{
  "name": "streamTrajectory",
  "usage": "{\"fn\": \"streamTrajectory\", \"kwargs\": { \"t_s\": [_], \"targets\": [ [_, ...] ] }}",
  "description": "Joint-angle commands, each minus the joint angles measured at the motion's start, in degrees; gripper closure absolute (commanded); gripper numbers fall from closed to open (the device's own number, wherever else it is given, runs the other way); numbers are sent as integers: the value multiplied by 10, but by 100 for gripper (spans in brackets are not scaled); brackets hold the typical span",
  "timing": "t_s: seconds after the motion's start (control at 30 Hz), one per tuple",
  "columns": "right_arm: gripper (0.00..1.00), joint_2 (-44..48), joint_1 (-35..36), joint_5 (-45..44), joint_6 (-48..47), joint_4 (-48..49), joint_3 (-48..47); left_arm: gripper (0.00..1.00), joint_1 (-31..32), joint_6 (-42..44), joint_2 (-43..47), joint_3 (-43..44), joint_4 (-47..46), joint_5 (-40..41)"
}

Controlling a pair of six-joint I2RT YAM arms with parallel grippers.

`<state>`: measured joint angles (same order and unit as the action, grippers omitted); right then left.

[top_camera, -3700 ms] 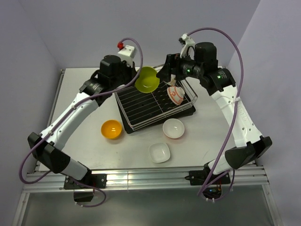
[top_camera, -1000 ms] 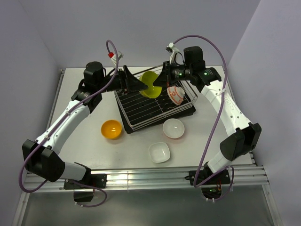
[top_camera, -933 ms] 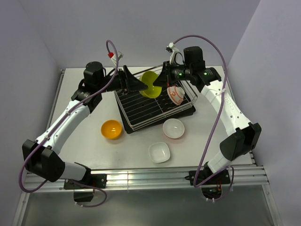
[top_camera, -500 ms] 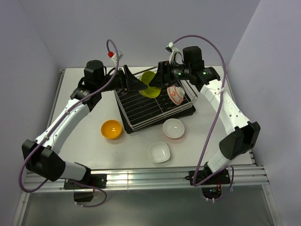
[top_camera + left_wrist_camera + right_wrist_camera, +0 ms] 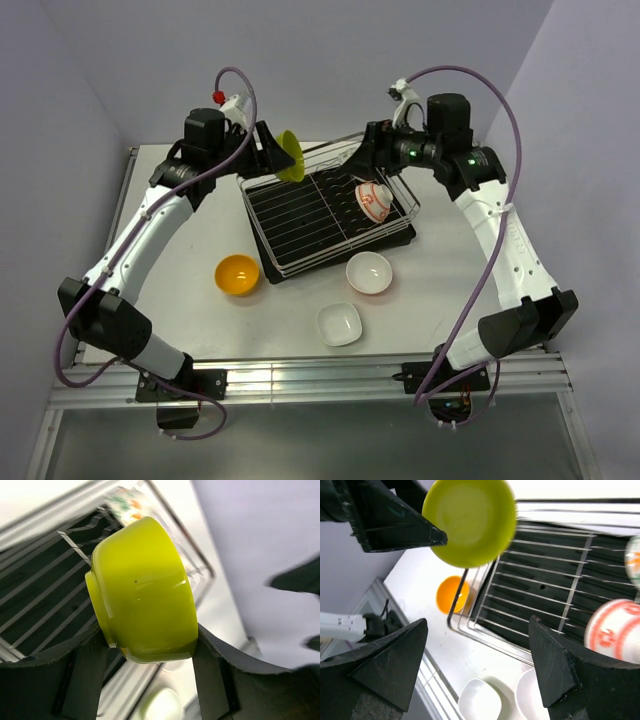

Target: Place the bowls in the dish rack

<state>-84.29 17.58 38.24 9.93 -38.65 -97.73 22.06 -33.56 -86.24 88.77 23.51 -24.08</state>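
Bowl of glossy lime green [image 5: 145, 590] sits clamped on edge between the left pincer's [image 5: 148, 635] part-spread jaws, the rectangular silver wire dish rack [image 5: 300, 222] beneath; lower it upright between prongs before releasing. Right pincer [image 5: 478, 620] gapes wide, empty, above the rack

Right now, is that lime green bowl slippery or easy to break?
Probably slippery: the glossy lime green bowl shows bright shine. It looks like light plastic, so likely not fragile. Tipped on edge in the left hand, it might roll if released.
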Motion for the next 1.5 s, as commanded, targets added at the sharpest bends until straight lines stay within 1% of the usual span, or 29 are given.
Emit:
{"fn": "streamTrajectory", "kwargs": {
  "t_s": [0.0,0.07,0.1,0.13,0.2,0.23,0.3,0.33,0.4,0.47,0.57,0.67,0.7,0.97,1.13,1.17,1.3,1.47],
  "targets": [
    [12,27,-38,4,-2,-5,3,100,1,43,-16,56,31,112],
    [12,31,-56,3,-3,-7,5,100,13,58,-26,68,37,183],
    [12,33,-61,3,-3,-7,9,100,22,79,-31,69,37,210],
    [12,37,-65,1,-4,-7,11,100,31,92,-33,72,37,264],
    [12,39,-73,-8,-7,-12,13,100,68,125,-47,84,45,321],
    [12,40,-75,-11,-9,-13,14,100,79,133,-53,87,48,367],
    [11,41,-78,-21,-11,-20,14,100,104,154,-72,97,58,403],
    [9,42,-79,-24,-12,-21,15,100,117,162,-80,107,64,434],
    [0,49,-83,-37,-12,-21,19,100,127,192,-109,117,79,463],
    [0,55,-85,-42,-12,-14,25,100,140,209,-127,129,87,488],
    [0,64,-90,-48,-15,-12,34,100,152,235,-167,154,111,513],
    [0,65,-95,-48,-18,-19,32,100,164,262,-205,184,131,560],
    [0,65,-97,-48,-18,-20,32,100,169,266,-223,191,137,565],
    [0,68,-108,-50,-25,-20,35,100,191,311,-285,223,191,606],
    [0,70,-112,-40,-27,-17,43,100,195,329,-306,214,193,613],
    [0,72,-113,-40,-29,-15,47,100,195,356,-307,213,193,615],
    [0,78,-115,-38,-33,-16,54,100,195,376,-327,213,192,639],
    [0,81,-119,-33,-39,-17,64,100,196,387,-349,211,193,655]
  ]
}}
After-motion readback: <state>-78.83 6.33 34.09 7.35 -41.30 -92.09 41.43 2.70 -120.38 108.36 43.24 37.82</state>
